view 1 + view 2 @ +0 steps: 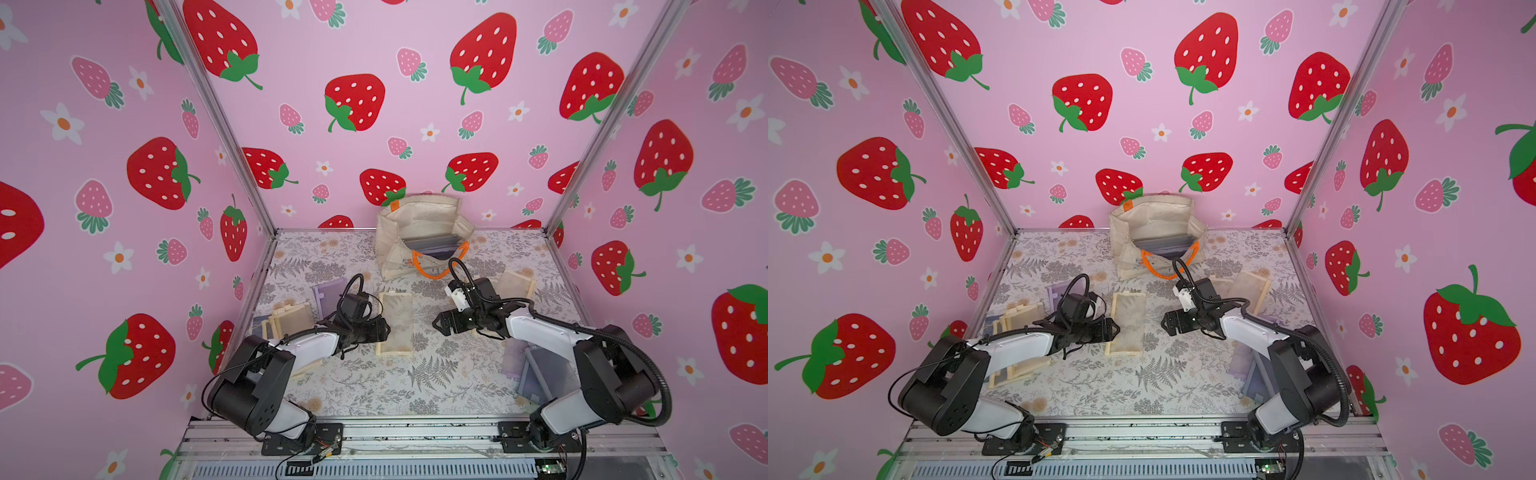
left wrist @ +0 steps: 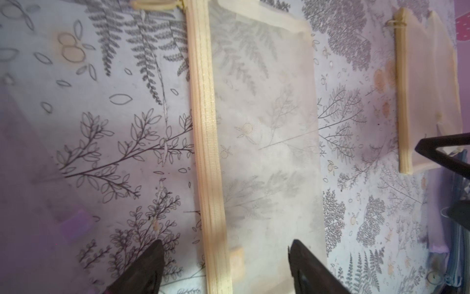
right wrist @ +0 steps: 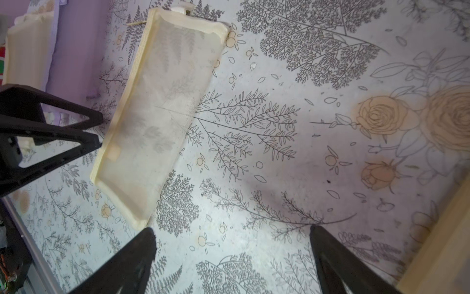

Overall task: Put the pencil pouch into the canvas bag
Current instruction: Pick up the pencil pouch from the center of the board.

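Note:
A cream mesh pencil pouch lies flat mid-table. My left gripper hovers at its left long edge. In the left wrist view the pouch runs away from the gripper, which is open, its jaws straddling the zipper band without touching it. My right gripper is open over bare cloth to the right of the pouch. The canvas bag stands at the back, mouth open towards me, with an orange handle drooping in front.
More cream pouches and a purple one lie under and beside the left arm. Another cream pouch sits behind the right arm, and purple pouches lie under it. Dark flat items show inside the bag. Strawberry-print walls enclose the table.

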